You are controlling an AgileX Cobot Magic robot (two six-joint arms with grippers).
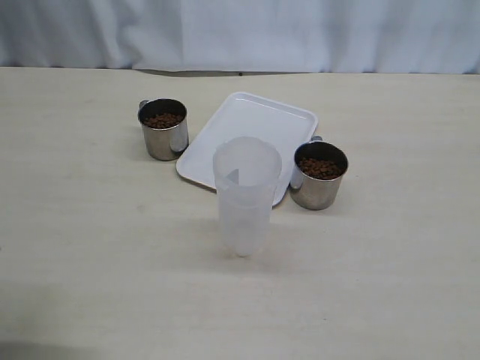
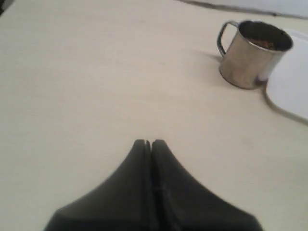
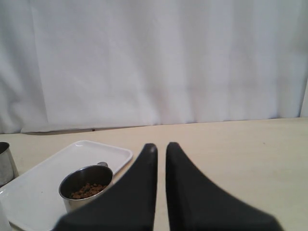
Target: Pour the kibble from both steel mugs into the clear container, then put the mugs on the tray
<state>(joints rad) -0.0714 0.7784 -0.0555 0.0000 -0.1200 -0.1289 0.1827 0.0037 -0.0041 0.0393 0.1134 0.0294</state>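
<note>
Clear container (image 1: 246, 196) nearest, lower centre of exterior view, empty; tray (image 1: 247, 120) behind; left mug (image 1: 163, 129) upper left, right mug (image 1: 319, 175) centre right, kibble (image 1: 163, 119) in both.
Left wrist view: left gripper (image 2: 148, 143) bottom, jaws pressed together, empty; left mug upper right.
Right wrist view: right gripper (image 3: 160, 147) bottom, tips closed to thin slit, empty; right mug lower left.
Risk: tall container toppled if struck by mug rim, kibble scattered.

Your left gripper (image 2: 148, 142) has its 2 dark fingers pressed flat together, the tips touching, and it is empty. Your right gripper (image 3: 159, 146) is closed too, its 2 fingers parallel with only a thin slit between the jaws, and it is also empty.
</note>
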